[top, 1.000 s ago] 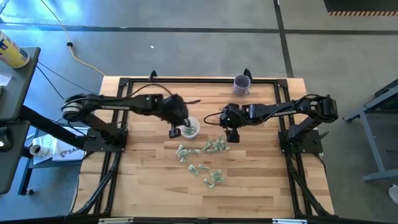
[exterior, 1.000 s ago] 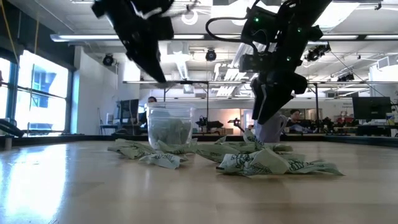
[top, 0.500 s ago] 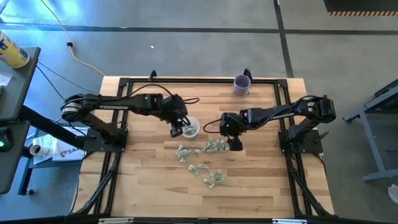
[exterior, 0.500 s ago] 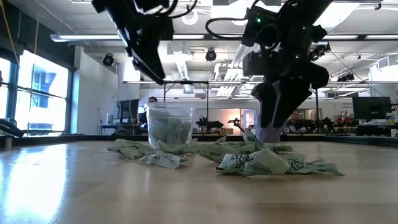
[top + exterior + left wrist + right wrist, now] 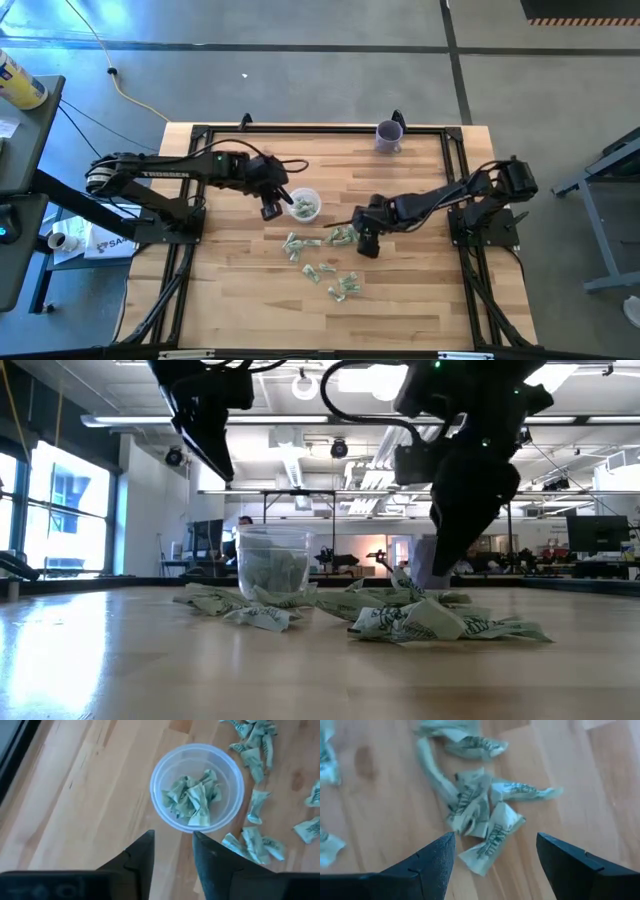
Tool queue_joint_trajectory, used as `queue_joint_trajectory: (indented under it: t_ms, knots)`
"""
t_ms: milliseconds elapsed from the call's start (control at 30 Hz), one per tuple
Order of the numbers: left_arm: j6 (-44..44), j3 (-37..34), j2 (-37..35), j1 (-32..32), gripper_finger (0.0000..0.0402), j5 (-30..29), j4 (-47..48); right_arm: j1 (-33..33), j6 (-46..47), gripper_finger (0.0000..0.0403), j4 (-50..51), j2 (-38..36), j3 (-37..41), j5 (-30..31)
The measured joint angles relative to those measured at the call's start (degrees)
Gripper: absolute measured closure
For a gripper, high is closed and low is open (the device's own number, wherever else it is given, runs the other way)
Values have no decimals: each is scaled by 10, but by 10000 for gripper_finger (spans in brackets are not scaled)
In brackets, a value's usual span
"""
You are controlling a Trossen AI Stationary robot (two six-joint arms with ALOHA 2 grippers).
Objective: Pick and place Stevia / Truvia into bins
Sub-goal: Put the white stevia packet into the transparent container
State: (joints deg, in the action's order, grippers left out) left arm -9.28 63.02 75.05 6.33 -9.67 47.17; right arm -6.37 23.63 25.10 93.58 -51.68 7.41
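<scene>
Green-and-white Stevia packets (image 5: 345, 235) lie scattered on the wooden table, mostly right of and nearer than the translucent cup (image 5: 305, 205). The cup (image 5: 160, 767) stands upright and holds several crumpled packets (image 5: 195, 800). My left gripper (image 5: 270, 208) hovers just left of the cup; in its wrist view it (image 5: 172, 850) is open with nothing between the fingers. My right gripper (image 5: 367, 243) is low over a cluster of packets (image 5: 480, 815). It (image 5: 496, 840) is partly open, with a finger on either side of the cluster.
A purple mug (image 5: 388, 133) stands at the far edge, right of centre. More packets (image 5: 345, 288) lie toward the near side, and a pile (image 5: 420, 618) fills the front of the low view. Black frame rails (image 5: 300, 128) run along the table's edges.
My left gripper has drawn back from the cup toward the table's left edge. My right gripper has gone toward the near edge and down, onto the packet cluster right of the cup, staying partly open.
</scene>
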Motion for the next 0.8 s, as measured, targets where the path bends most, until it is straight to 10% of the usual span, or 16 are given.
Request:
queue_joint_trajectory:
  t_ms: [367, 700, 800]
  knots:
    - [32, 0, 0, 0, 285, -4, 37, -5, 77, 149, 9, 66, -2, -11]
    - [32, -3, -6, 0, 290, -6, 90, 22, 59, 375, 25, 63, -2, -54]
    - [26, -27, -32, 0, 291, -5, 95, 36, 58, 386, 48, 48, -6, -58]
